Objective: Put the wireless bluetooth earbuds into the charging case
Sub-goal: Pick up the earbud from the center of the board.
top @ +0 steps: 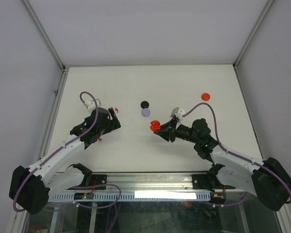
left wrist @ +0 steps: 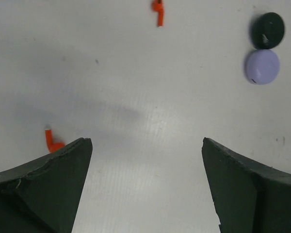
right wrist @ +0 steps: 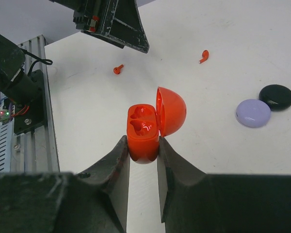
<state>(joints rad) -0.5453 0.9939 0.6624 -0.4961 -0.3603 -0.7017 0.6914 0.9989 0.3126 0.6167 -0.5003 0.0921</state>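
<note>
Two red earbuds lie loose; our right fingers clamp the open red charging case, left fingers gape wide. Next we must pick one earbud.

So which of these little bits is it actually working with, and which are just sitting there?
In use:
- open red charging case, gripped by the right end effector
- two red earbuds, one farther out on the table and one beside the open left end effector

Just lying about:
- black disc
- lavender disc
- red disc
</note>
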